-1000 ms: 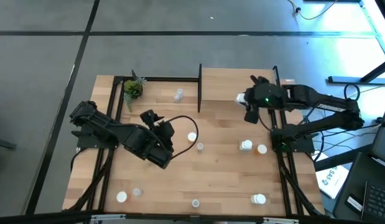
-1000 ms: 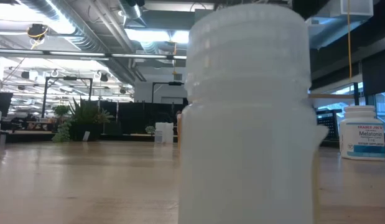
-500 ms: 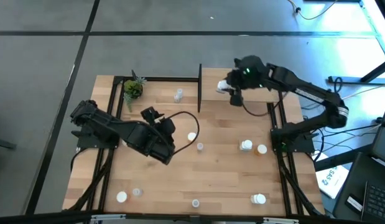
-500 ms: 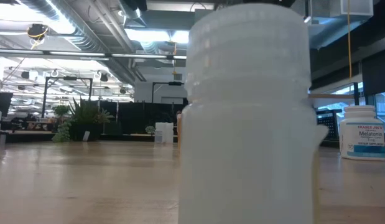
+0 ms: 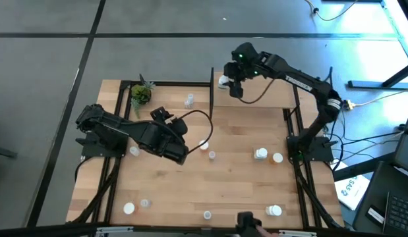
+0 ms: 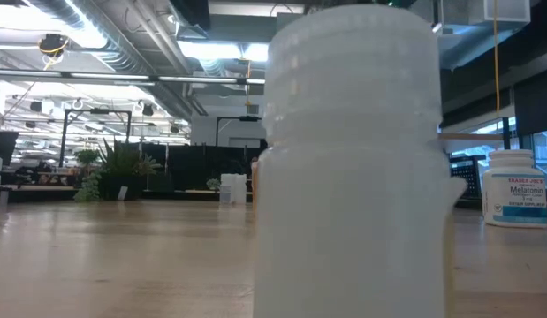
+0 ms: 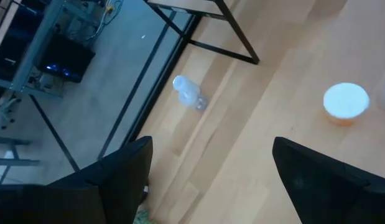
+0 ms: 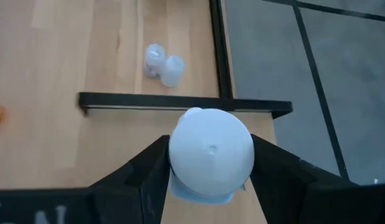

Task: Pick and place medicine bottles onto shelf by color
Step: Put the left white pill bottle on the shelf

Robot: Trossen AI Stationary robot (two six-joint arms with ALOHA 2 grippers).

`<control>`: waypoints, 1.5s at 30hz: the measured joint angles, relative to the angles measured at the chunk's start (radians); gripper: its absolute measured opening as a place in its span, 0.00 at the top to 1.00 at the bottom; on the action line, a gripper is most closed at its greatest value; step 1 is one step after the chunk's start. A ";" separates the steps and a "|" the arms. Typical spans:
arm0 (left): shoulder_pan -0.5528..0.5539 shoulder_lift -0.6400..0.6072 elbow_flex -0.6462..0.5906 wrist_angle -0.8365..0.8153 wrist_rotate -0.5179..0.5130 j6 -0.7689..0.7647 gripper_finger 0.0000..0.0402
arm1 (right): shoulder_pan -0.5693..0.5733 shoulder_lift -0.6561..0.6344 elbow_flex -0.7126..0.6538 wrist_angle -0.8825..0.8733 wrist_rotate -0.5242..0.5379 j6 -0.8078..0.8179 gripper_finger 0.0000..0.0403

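Wooden table (image 5: 236,174) | white bottle (image 8: 210,151) being pinched by right gripper (image 8: 208,163) over shelf (image 5: 256,99) corner | left gripper (image 7: 208,177) being held spread | many bottles remaining off shelf

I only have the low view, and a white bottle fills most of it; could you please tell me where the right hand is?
Observer: The right hand is above the far left corner of the shelf.
Operator: Is it holding anything?
Observer: Yes, a white bottle sits upright between its fingers.
Operator: And the left hand?
Observer: The left hand is open and empty over the middle of the table, close to an orange bottle.
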 joint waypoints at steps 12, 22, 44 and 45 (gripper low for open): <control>0.000 0.000 0.000 -0.008 0.028 0.000 0.19 | -0.053 0.076 0.029 0.010 0.006 -0.033 0.51; 0.000 0.000 0.000 -0.008 0.031 -0.001 0.19 | -0.055 0.082 0.029 0.024 0.007 -0.051 0.51; -0.001 0.000 0.000 -0.008 0.060 -0.032 0.19 | -0.055 0.082 0.028 0.024 0.009 -0.047 0.42; -0.001 0.000 0.000 -0.008 0.060 -0.032 0.19 | -0.055 0.082 0.028 0.024 0.009 -0.047 0.41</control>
